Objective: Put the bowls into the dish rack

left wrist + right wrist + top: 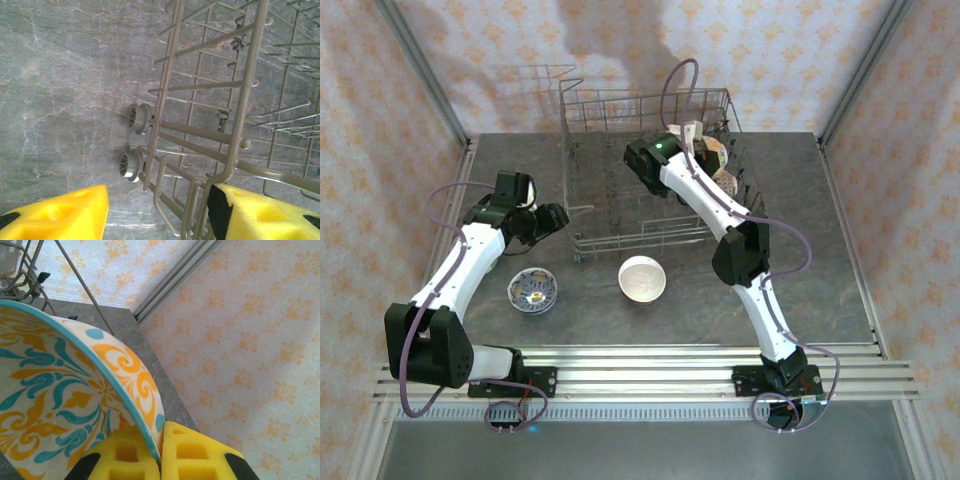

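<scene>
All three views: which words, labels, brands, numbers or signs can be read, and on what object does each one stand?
None can be read.
The teal-and-orange bowl in the right tool bears only scroll ornaments, no letters.
The wallpaper bears only floral motifs.
The patterned bowl on the table is too small to tell.

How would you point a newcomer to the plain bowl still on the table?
Start at the dish rack at the back of the grey table. Two bowls sit on the table just in front of its near side; the white bowl is the right-hand one. It is plain white inside, while the patterned bowl to its left is blue-and-white.
</scene>
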Robot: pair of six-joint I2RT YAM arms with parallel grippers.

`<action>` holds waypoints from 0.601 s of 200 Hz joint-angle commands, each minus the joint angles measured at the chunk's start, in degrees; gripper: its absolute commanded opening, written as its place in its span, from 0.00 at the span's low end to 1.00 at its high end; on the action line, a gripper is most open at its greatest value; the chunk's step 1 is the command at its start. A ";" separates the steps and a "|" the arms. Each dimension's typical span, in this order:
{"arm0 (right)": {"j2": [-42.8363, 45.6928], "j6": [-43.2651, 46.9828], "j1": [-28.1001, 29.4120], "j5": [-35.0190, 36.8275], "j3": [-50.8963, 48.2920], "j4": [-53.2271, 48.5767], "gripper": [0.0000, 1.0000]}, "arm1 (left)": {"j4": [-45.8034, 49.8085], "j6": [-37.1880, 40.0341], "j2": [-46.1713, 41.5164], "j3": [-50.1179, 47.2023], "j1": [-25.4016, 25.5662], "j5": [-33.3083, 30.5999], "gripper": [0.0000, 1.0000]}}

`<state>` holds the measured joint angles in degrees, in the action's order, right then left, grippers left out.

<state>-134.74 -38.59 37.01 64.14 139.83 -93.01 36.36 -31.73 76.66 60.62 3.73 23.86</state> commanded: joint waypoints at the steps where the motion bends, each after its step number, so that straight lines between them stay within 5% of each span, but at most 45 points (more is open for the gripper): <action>1: -0.79 -2.89 -0.19 5.53 1.83 -8.85 0.00 | -0.84 1.41 2.21 -2.03 1.15 5.07 0.57; 120: -3.42 3.40 -0.32 13.31 -1.31 -8.94 0.00 | -5.24 -3.86 -3.21 -8.50 2.86 10.37 0.56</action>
<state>-138.72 -36.25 36.97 71.22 139.28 -93.03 29.54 -34.70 73.91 54.96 4.34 29.61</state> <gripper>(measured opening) 0.051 0.560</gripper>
